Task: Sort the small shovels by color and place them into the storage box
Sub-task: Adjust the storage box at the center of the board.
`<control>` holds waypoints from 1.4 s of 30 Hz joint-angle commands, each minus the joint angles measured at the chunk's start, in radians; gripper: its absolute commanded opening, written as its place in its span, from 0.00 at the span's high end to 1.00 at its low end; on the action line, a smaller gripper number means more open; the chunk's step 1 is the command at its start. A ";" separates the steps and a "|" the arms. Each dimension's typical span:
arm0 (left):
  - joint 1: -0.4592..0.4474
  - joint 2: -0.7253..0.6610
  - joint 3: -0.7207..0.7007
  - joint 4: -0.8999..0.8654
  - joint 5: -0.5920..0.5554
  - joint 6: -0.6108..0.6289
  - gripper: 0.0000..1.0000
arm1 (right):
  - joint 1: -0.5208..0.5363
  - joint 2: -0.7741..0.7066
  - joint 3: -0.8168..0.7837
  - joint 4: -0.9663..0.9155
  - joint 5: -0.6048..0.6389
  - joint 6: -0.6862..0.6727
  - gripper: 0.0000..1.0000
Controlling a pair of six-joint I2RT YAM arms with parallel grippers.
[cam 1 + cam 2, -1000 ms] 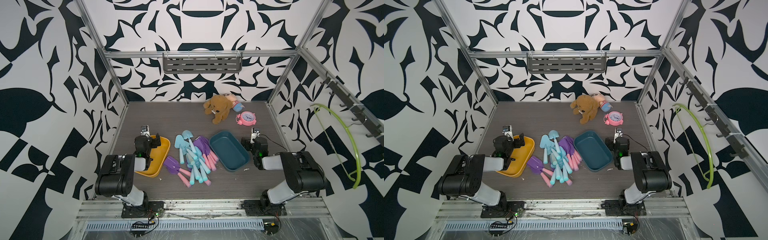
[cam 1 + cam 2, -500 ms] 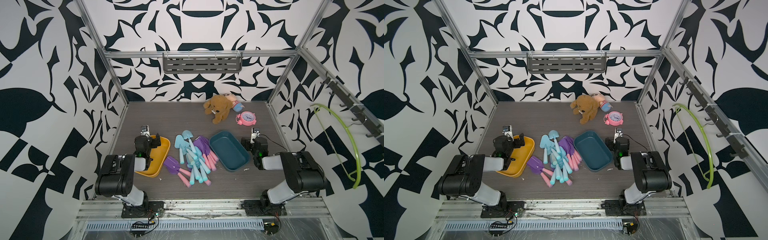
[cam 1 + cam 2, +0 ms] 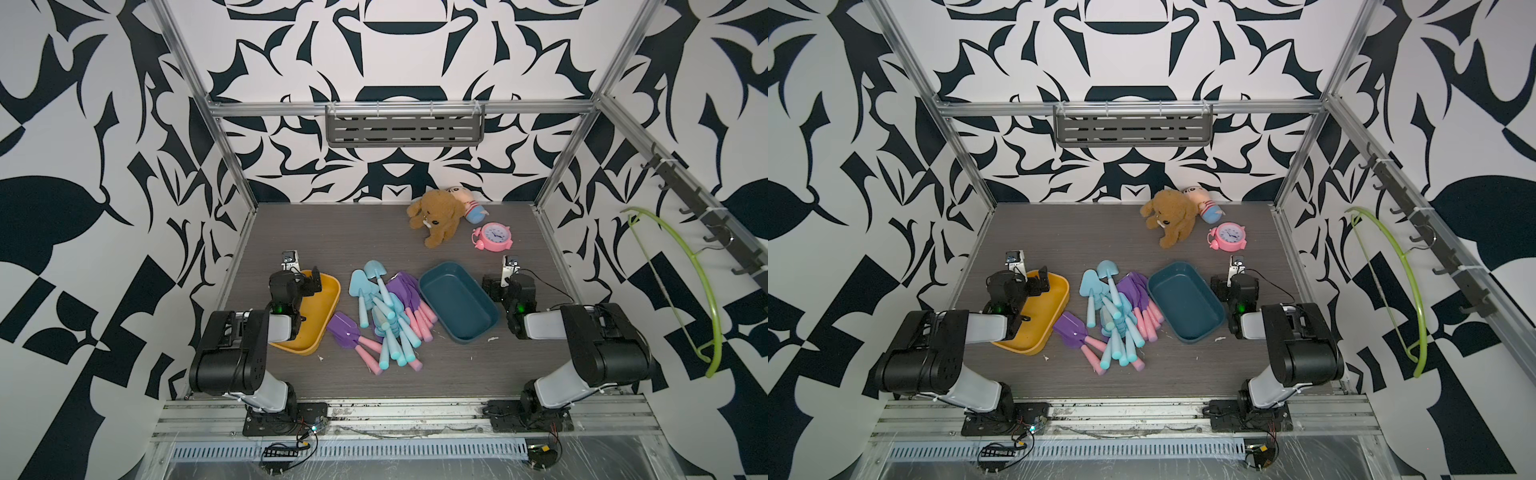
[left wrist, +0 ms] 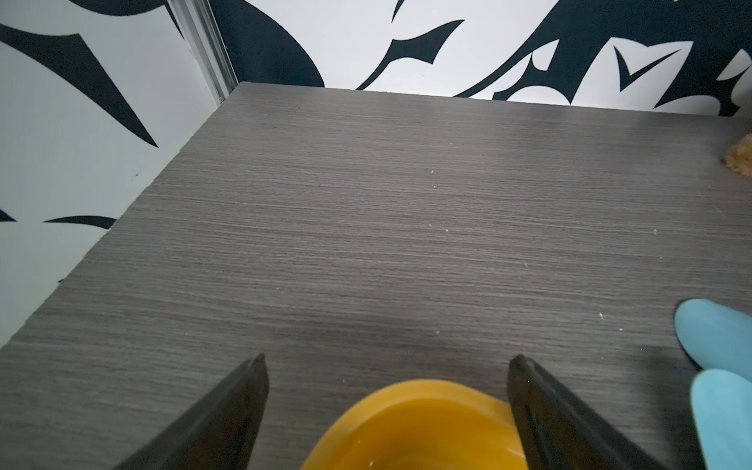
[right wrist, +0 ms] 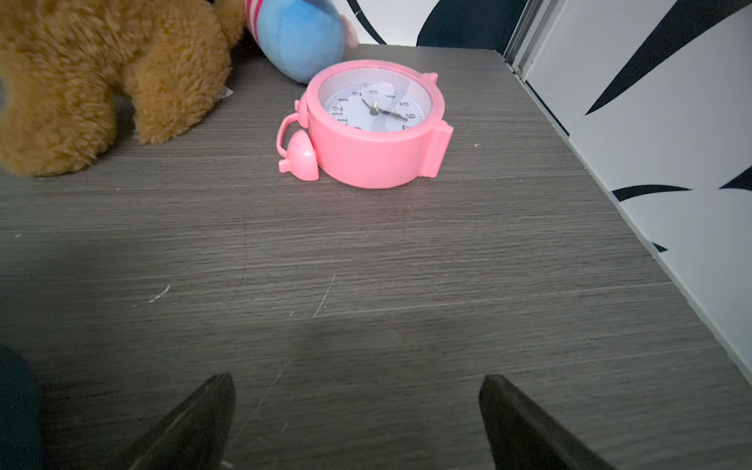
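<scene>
The small shovels (image 3: 388, 318) lie heaped on the tabletop (image 3: 332, 232), yellow tray (image 3: 322, 311) at their nine o'clock, teal storage box (image 3: 457, 307) at three. On the left gripper (image 4: 387, 359) and right gripper (image 5: 357, 377), jaws gape empty.

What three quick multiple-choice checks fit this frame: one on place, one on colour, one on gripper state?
1. Where does the pile of shovels lie?
A) on the table, between the yellow tray and the teal tray
B) inside the teal tray
C) inside the yellow tray

2. What colour is the alarm clock?
A) blue
B) pink
C) yellow

3. How do the left gripper and the right gripper stand?
A) both shut on shovels
B) left shut, right open
C) both open, holding nothing

Key:
1 A: both top views show the pile on bare table with a tray at each side.
2 B: the right wrist view shows its pink case.
3 C: each wrist view shows the jaws wide apart with nothing gripped.
</scene>
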 commanded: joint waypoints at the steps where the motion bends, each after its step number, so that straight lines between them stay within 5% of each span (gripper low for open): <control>1: -0.002 -0.046 0.107 -0.219 0.027 0.025 0.01 | 0.008 -0.068 0.231 -0.391 0.018 -0.003 0.01; 4: -0.002 -0.061 0.189 -0.383 0.067 0.055 0.01 | 0.008 0.007 0.541 -0.838 0.074 0.028 0.01; 7: -0.002 -0.078 0.308 -0.604 0.172 0.127 0.00 | 0.012 0.064 0.724 -1.070 0.011 0.032 0.00; 11: -0.002 -0.084 0.532 -0.977 0.289 0.131 0.01 | 0.024 -0.032 0.722 -1.085 -0.108 0.055 0.00; 17: -0.004 -0.090 0.703 -1.230 0.494 0.050 0.01 | 0.103 -0.145 0.762 -1.303 -0.316 0.141 0.01; 22: -0.015 -0.092 0.673 -1.221 0.594 -0.008 0.01 | 0.333 -0.188 0.711 -1.395 -0.267 0.186 0.01; 27: -0.016 -0.093 0.580 -1.156 0.612 -0.025 0.00 | 0.435 -0.190 0.636 -1.391 -0.287 0.253 0.00; 36: -0.015 -0.063 0.541 -1.124 0.650 -0.048 0.01 | 0.491 -0.068 0.618 -1.305 -0.341 0.298 0.29; 42: -0.015 -0.072 0.524 -1.112 0.664 -0.050 0.01 | 0.490 0.051 0.662 -1.217 -0.416 0.337 0.32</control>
